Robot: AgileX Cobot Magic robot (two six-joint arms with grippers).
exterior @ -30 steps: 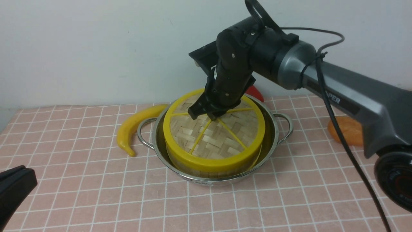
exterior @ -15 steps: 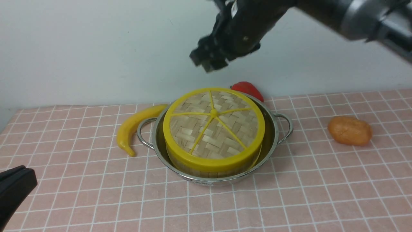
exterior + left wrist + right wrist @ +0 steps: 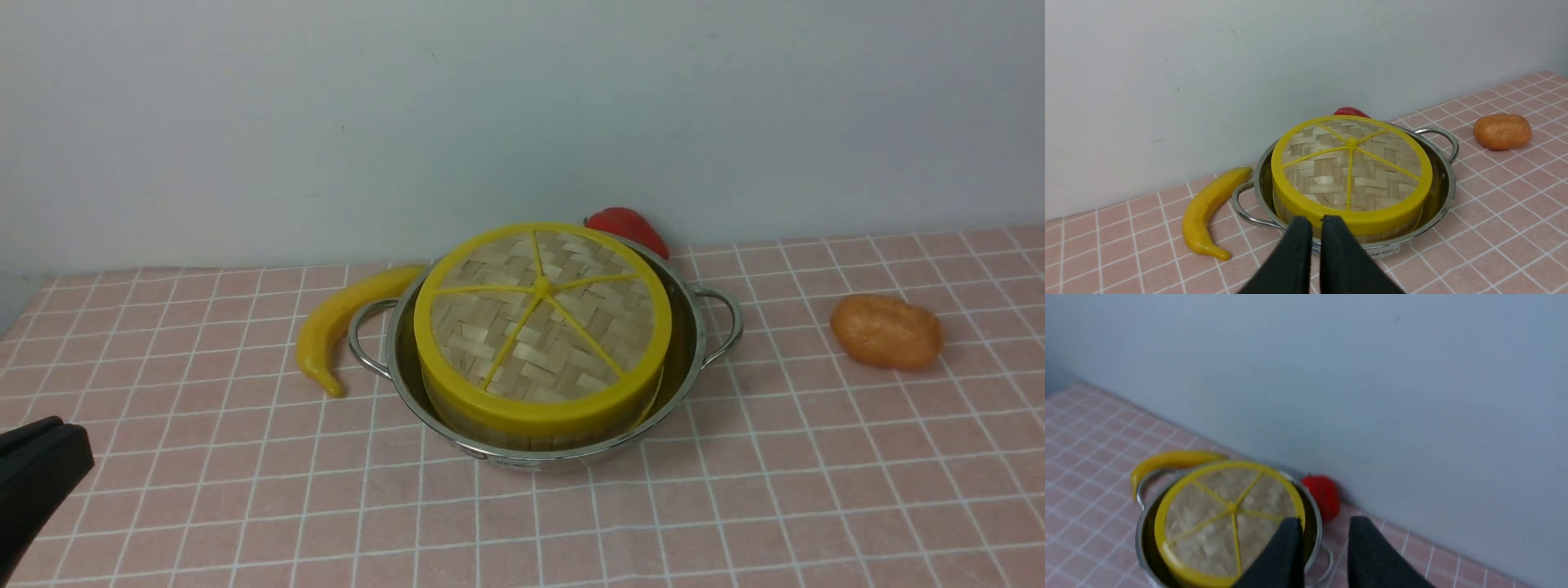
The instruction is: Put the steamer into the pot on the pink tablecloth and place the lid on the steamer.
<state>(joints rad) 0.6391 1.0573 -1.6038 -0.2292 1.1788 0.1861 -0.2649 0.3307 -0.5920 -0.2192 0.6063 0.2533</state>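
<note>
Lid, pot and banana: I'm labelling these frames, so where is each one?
lid (image 3: 543, 287), front view, on the yellow hub where the spokes meet.
pot (image 3: 723, 297), front view, on its looped handle on the robot's right.
banana (image 3: 1202, 210), left wrist view, on the middle of its curved body.

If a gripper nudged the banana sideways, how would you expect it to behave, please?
The banana lies flat on its curved side, so it would probably pivot or slide, not roll. Its glossy skin suggests a slippery grip. One end sits by the pot handle and may bump it.
</note>
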